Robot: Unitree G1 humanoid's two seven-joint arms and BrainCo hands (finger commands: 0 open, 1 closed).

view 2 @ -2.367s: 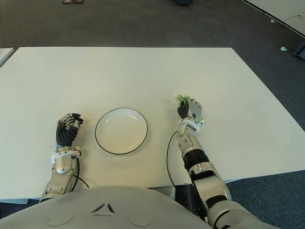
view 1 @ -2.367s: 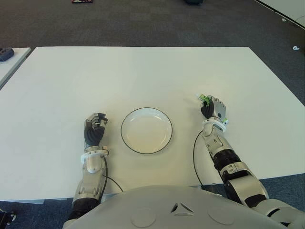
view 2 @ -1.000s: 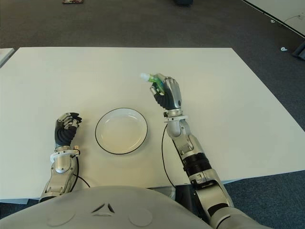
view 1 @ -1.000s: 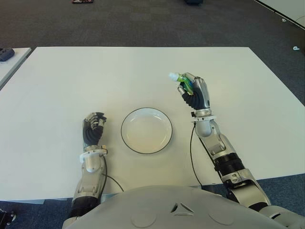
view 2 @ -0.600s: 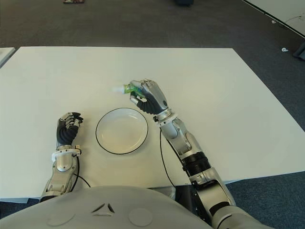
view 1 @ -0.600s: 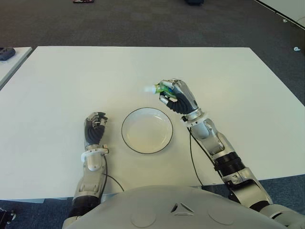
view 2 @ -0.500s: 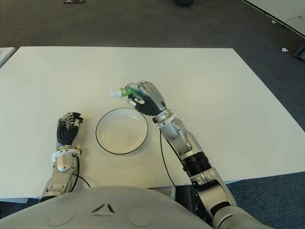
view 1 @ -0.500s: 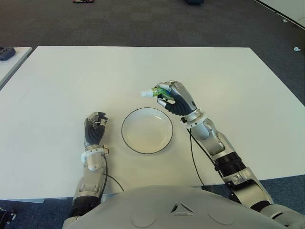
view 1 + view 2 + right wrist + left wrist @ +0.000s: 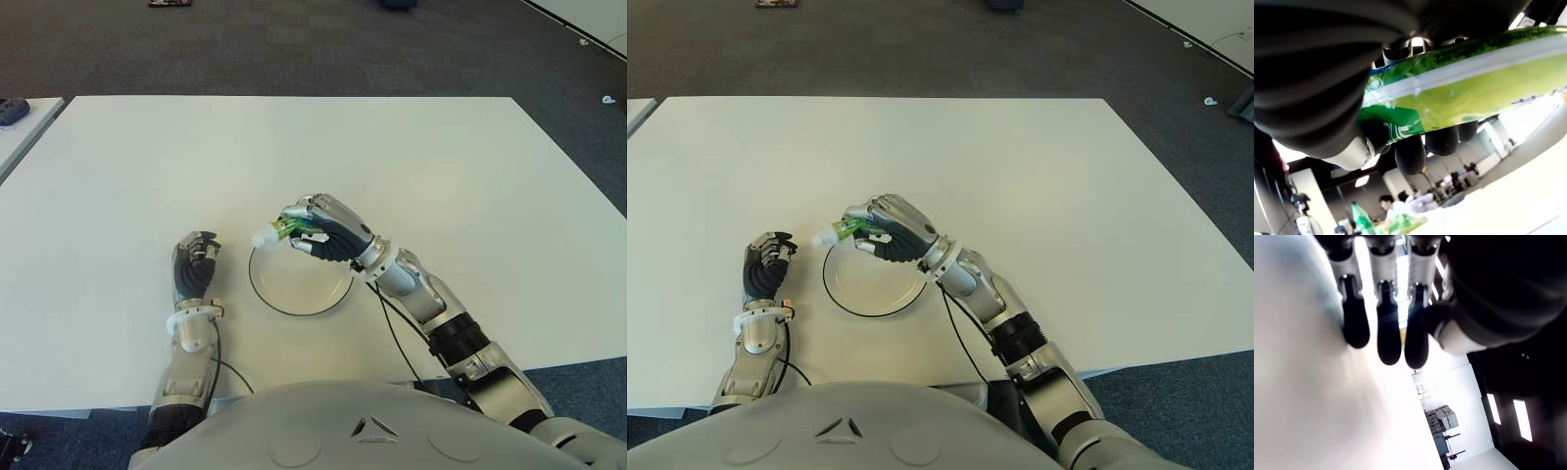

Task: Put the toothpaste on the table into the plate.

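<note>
My right hand (image 9: 318, 230) is shut on a green toothpaste tube (image 9: 283, 230) with a white cap (image 9: 262, 237), held level over the far left part of the white plate (image 9: 313, 289). The cap points toward the robot's left, past the plate's black rim. In the right wrist view the green tube (image 9: 1469, 93) lies across my curled fingers (image 9: 1410, 154). My left hand (image 9: 194, 266) shows on the white table (image 9: 127, 186) to the left of the plate, its fingers curled with nothing in them.
Dark carpet lies beyond the table's far edge. Part of a second table (image 9: 20, 122) with a dark object on it shows at the far left.
My right hand has carried the toothpaste up and to the left, from the right of the plate to above the plate. The left hand has not moved.
</note>
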